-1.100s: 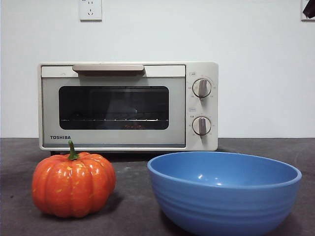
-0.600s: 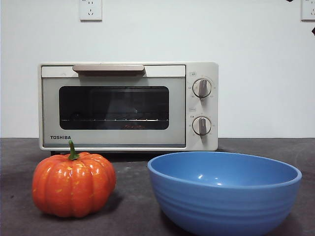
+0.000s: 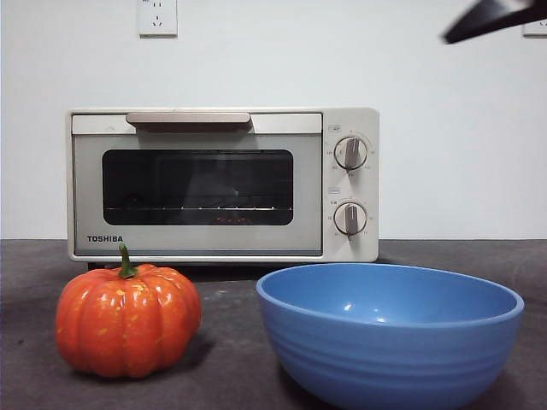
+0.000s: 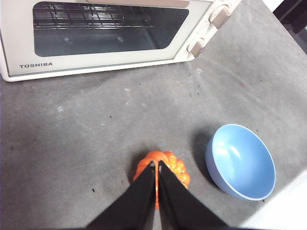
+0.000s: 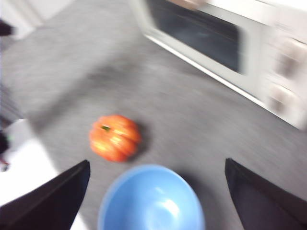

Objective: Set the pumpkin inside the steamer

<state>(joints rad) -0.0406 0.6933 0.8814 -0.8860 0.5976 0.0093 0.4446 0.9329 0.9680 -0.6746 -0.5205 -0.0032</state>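
The orange pumpkin (image 3: 128,320) sits on the dark table at the front left, untouched. Behind it stands the cream steamer (image 3: 222,184) with its glass door closed. My left gripper (image 4: 157,165) hangs high over the table, shut on nothing, its tips lined up over the pumpkin (image 4: 175,168) far below. My right gripper (image 5: 157,163) is open, jaws wide apart, high above the pumpkin (image 5: 115,137) and the bowl; its view is blurred. A black gripper tip (image 3: 496,17) shows in the top right corner of the front view.
A blue ridged bowl (image 3: 389,329) stands at the front right, close beside the pumpkin. It also shows as the blue bowl (image 4: 240,160) and the bowl (image 5: 151,201) in the wrist views. A wall outlet (image 3: 157,17) is above the steamer.
The black tip at the top right has come further into the front view. Pumpkin, bowl and steamer have not moved.
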